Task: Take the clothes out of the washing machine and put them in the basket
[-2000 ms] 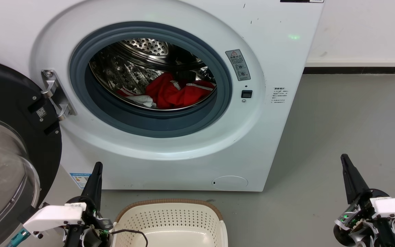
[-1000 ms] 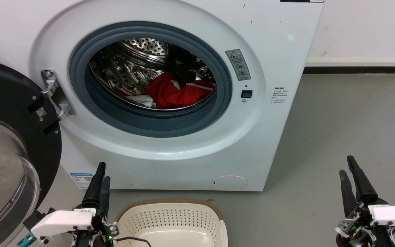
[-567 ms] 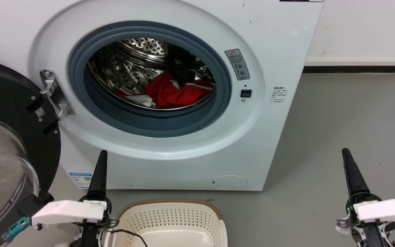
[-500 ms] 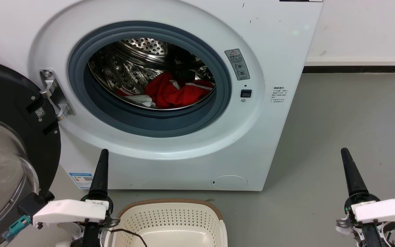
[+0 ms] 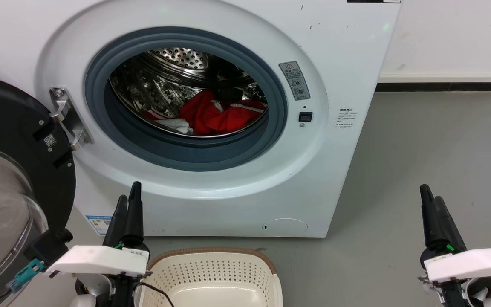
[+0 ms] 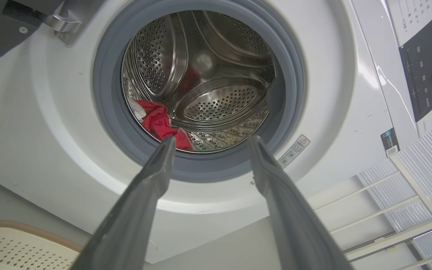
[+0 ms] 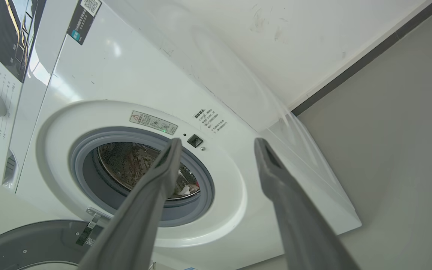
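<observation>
Down at the bottom of the drum [image 5: 177, 57] the clothes [image 5: 215, 115] are just sitting there, a red heap a bit right of centre with a white scrap poking out on its left. Nothing in the washer [image 5: 339, 64] has budged over the last couple of seconds, and the part of the basket [image 5: 211, 252] I can see is bare. It's parked on the floor [image 5: 420, 149] right in front of the machine.

What did change is the arms. The left tool [image 5: 128, 192] has crept up and toward the washer, so its tips now sit over the white front panel below the porthole, just beside the basket's left corner. The right tool [image 5: 430, 192] has come up only a little and hangs well off to the right over the floor. Both wrists have twisted around too. Both wrist views show the fingers spread apart with nothing between them.

So my read is we're still at square one, in the reach phase. The left arm looks like the one lining up, since its camera stares straight into the porthole. It still has to climb over the grey seal and dip down to the heap, and the open door [image 5: 11, 128] hangs close on that side, so clipping something seems possible.
</observation>
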### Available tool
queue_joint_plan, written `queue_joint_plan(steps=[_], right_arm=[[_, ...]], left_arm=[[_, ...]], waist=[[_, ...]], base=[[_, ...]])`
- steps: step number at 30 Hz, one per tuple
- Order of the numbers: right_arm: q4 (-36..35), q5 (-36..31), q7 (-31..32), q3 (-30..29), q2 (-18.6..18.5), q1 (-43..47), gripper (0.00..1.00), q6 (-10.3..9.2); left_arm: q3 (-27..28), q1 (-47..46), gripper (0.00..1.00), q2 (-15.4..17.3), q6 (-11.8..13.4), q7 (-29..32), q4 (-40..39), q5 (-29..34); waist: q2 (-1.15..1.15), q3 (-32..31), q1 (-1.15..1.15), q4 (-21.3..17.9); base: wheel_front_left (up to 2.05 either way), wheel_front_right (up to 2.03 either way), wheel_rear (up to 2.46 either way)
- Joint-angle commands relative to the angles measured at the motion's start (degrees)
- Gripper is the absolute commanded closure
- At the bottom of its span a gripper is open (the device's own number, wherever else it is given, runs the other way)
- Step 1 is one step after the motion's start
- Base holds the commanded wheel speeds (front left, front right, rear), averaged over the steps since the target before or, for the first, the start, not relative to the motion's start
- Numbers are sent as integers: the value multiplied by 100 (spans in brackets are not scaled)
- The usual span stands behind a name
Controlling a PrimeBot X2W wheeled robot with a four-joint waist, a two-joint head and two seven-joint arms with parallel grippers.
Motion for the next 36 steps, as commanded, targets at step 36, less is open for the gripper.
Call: queue_joint_plan(steps=[36], right_arm=[[40, -3319, -643, -137, 4, 116, 0, 1]], left_arm=[[-383, -137, 0, 24, 319, -641, -8, 3300]], waist=[[0, -20, 0, -7]], base=[[0, 0, 0]])
